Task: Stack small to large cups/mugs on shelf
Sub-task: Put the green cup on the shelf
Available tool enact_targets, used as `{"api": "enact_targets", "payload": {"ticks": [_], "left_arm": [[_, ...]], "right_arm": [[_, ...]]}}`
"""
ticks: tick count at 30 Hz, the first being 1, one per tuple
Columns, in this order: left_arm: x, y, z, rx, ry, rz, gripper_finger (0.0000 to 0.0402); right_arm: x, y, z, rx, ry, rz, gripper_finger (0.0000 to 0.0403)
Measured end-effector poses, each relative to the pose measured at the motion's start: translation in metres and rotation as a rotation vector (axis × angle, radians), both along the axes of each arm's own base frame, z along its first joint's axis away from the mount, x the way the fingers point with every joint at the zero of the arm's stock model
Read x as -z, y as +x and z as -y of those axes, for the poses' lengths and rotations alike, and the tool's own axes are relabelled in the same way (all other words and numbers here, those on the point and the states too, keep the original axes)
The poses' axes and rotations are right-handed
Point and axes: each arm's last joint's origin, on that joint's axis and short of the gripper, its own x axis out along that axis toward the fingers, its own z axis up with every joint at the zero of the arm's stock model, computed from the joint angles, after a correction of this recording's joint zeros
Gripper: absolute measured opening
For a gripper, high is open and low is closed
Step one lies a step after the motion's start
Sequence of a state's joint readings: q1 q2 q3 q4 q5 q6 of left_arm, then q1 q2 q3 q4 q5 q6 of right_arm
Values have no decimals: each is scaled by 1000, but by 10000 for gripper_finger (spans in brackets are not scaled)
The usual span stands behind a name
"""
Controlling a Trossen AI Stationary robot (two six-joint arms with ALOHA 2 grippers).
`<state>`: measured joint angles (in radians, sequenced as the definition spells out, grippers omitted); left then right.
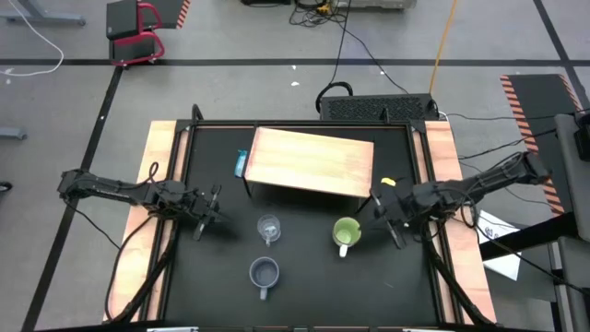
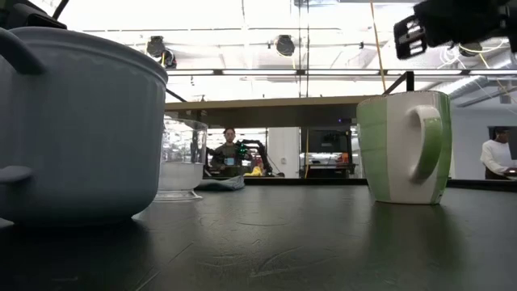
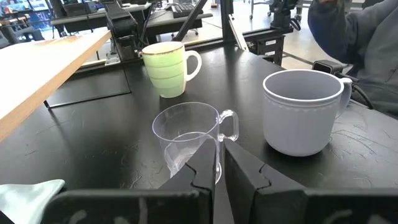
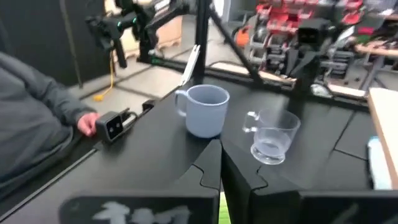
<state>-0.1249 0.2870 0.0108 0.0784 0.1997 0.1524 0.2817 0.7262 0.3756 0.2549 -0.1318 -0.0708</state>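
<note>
Meanwhile, both arms' fingers together, left fingers (image 3: 214, 168) near glass cup (image 3: 193, 138), right fingers (image 4: 219, 165) beside green mug (image 1: 347, 232)

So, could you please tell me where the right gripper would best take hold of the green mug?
Probably the rim wall, from above. The green mug stands upright and open-mouthed beside the right gripper, with its handle toward the table's front edge, so one finger can drop inside and one outside on the handle-free side.

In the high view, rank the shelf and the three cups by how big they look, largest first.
1. shelf
2. lime-green mug and grey-blue mug: look alike, no ranking
3. clear glass cup
</note>
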Motion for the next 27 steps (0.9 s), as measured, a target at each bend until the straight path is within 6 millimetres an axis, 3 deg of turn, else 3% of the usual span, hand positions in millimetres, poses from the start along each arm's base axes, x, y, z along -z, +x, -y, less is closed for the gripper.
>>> {"api": "enact_targets", "payload": {"ticks": [10,15,27], "left_arm": [[0,0,0,0,0,0,33],[0,0,0,0,0,0,33],[0,0,0,0,0,0,33]], "right_arm": [[-50,23,-17,-43,-65,-132,2],[-66,30,-19,-27,-114,-265,2],[-59,27,-28,-120,-259,-421,2]]}}
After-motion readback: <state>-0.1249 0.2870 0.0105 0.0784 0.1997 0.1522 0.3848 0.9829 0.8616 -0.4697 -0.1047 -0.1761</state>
